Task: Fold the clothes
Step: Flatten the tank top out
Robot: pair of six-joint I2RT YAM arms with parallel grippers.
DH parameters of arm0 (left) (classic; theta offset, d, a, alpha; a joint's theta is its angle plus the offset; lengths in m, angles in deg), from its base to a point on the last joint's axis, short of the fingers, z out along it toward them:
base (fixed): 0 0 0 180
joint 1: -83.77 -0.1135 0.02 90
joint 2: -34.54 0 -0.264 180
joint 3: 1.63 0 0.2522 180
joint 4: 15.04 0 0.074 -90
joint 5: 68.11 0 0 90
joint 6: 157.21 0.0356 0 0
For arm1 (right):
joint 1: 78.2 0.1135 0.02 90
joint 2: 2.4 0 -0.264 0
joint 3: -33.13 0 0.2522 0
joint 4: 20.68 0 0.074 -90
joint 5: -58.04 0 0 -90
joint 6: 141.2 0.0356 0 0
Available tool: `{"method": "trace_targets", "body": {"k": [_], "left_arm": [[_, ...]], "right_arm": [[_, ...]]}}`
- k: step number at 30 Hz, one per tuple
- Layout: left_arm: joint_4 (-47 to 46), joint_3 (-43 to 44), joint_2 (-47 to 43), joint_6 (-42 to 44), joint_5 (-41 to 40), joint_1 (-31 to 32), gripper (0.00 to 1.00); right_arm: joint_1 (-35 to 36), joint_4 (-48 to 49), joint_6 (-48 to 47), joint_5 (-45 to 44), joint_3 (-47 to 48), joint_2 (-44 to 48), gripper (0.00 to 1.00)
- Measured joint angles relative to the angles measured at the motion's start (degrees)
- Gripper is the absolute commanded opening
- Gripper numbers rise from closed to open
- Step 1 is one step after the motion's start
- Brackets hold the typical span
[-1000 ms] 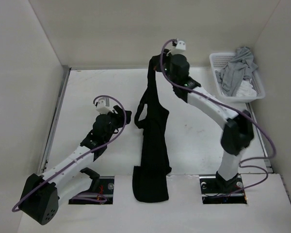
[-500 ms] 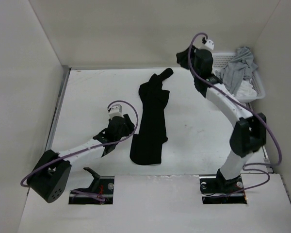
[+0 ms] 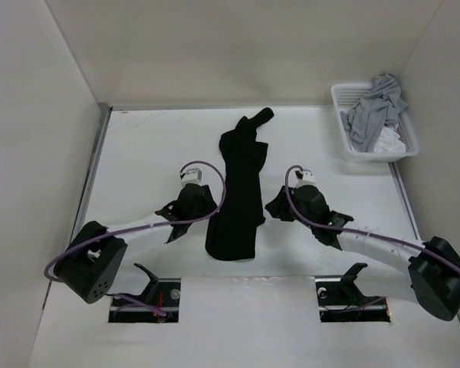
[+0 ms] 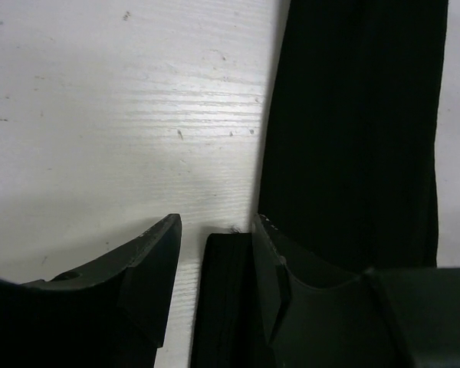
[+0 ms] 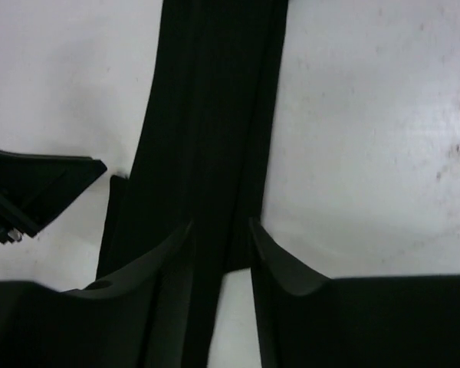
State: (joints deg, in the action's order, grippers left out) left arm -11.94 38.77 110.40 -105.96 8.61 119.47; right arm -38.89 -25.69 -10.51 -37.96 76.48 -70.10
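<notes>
Three views: one high and fixed, two close at the wrists

The top external view was taken from above and behind the arm bases (image 3: pixel 353 291), from well away, facing down and forward over the whole white table (image 3: pixel 138 146) and its pale side walls (image 3: pixel 31 115). The left wrist view was taken from close above the tabletop, aimed steeply down past the left gripper (image 4: pixel 215 230), whose dark fingers (image 4: pixel 149 268) were seen along the lower edge. The right wrist view was set likewise behind the right gripper (image 5: pixel 220 226). The middle stretch of the long, narrow black soft-fabric garment (image 3: pixel 241 180), with bare table beside it, was shared by all three views.
</notes>
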Motion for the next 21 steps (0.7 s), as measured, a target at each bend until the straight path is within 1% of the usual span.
{"method": "trace_targets", "body": {"k": [3, 6, 9, 10, 11, 14, 16, 17, 19, 21], "left_arm": [[-0.50, -0.09, 0.72, -0.02, 1.60, 0.09, 0.40], [-0.74, -0.42, 1.84, -0.02, 2.38, 0.33, 0.39], [-2.19, -0.42, 3.30, 0.00, 2.80, 0.37, 0.35], [-2.86, -0.42, 3.72, 0.02, 2.93, 0.37, 0.32], [-3.45, -0.42, 4.13, 0.02, 2.99, 0.39, 0.27], [-5.20, -0.37, 5.64, -0.02, 3.10, 0.46, 0.13], [-6.05, -0.28, 6.38, -0.07, 3.30, 0.61, 0.07], [-6.19, -0.28, 6.45, -0.11, 3.39, 0.70, 0.06], [-5.92, -0.31, 6.25, -0.31, 3.48, 0.70, 0.04], [-4.50, -0.52, 4.94, -0.66, 3.61, 0.39, 0.03]], "right_arm": [[3.56, 0.28, 2.67, 0.11, -3.54, 1.97, 0.48], [7.61, 0.26, 4.52, 0.85, -5.11, 1.64, 0.51], [10.54, 0.90, 6.21, 1.29, -5.25, 0.15, 0.51], [11.30, 1.51, 6.93, 1.46, -5.27, -0.52, 0.51], [11.98, 2.25, 7.58, 1.66, -5.33, -1.33, 0.50], [12.96, 4.72, 9.38, 2.27, -5.49, -4.42, 0.45], [13.25, 6.84, 10.69, 3.10, -5.77, -7.21, 0.42], [13.29, 7.67, 11.34, 3.50, -5.84, -8.76, 0.39], [13.29, 9.42, 12.61, 4.13, -5.95, -11.91, 0.29], [13.27, 11.69, 13.81, 4.81, -5.97, -14.21, 0.15]]}}
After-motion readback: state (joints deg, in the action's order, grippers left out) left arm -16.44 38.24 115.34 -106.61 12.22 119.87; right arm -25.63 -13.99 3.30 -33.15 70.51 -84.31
